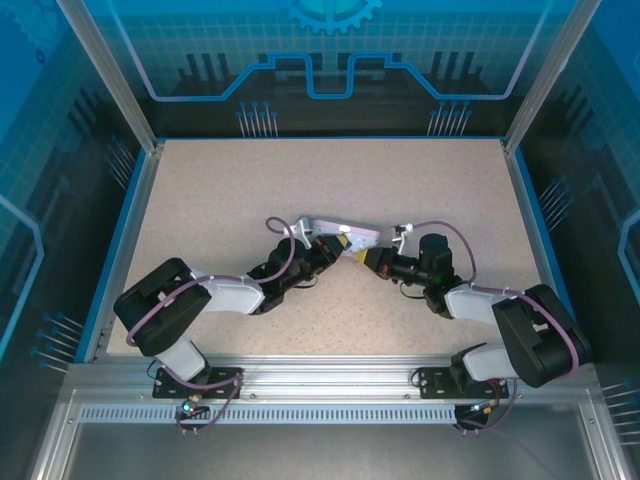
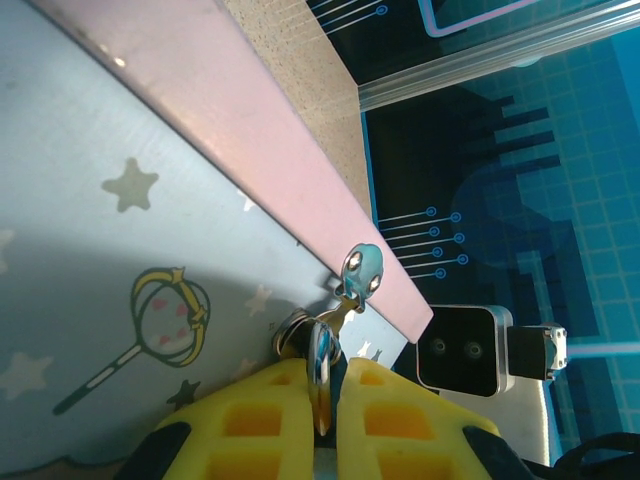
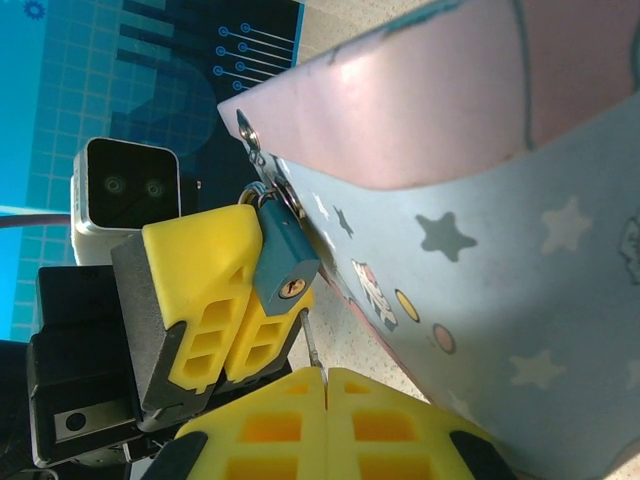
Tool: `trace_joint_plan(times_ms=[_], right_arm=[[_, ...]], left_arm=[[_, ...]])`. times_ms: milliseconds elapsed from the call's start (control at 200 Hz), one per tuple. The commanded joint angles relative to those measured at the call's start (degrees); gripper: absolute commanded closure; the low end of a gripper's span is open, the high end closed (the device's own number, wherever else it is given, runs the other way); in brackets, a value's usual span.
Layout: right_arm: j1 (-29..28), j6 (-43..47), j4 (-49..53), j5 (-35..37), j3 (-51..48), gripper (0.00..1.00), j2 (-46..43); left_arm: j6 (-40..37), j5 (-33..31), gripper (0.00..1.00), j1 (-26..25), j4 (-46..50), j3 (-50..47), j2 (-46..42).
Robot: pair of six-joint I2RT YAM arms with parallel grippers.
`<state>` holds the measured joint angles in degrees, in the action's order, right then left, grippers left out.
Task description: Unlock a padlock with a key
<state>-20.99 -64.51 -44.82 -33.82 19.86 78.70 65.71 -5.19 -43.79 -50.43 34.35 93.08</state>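
One thin key, one small keyhole

The padlock (image 3: 283, 258) hangs at the hasp on the tin's (image 3: 480, 260) front edge, with its keyhole face turned away from the tin. The left fingers (image 2: 285, 385) are closed on the padlock's body and hold it out from the tin's wall. The key (image 3: 311, 345) stands just off that face. Its thin shaft sticks up from the right fingers (image 3: 300, 395), which are pressed together on its near end. Its tip sits close under the keyhole, not in it; whether it touches the lock body I cannot tell.

The step in hand looks like insertion. To do it well, line the shaft up with the slot before pushing. The tip appears a little to one side of the slot, so a small sideways correction comes first, then a slow, straight push along the shaft. The blade must match the slot's angle or it will skid off the face. The left grip needs to be firm — a padlock on a hasp would likely twist away under a slanted push. The tin lies near the middle of the bench (image 1: 220, 200) and may slide if pushed hard.
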Motion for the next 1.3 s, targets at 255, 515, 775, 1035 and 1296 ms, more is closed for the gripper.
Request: trace_joint_plan(times_ms=[255,515,775,1035,1296], right_arm=[[0.01,0.58,-1.67,0.52,1.75,1.0,-0.05],[1.25,0.13,-2.12,0.18,1.81,1.0,-0.49],[2.1,0.01,-1.98,-0.01,1.67,1.0,-1.1],[1.39,0.76,-1.18,0.23,1.71,1.0,-0.31],[1.39,2.42,2.33,1.19,0.62,1.0,-2.16]], left_arm=[[-0.1,0.39,1.0,-0.55,-5.11,2.02,0.09],[0.03,0.86,1.0,-0.54,-5.09,2.2,0.35],[0.06,0.95,1.0,-0.57,-5.25,2.23,0.53],[0.2,0.87,1.0,-0.54,-5.39,2.65,0.7],[0.08,0.53,1.0,-0.52,-5.08,2.57,0.61]])
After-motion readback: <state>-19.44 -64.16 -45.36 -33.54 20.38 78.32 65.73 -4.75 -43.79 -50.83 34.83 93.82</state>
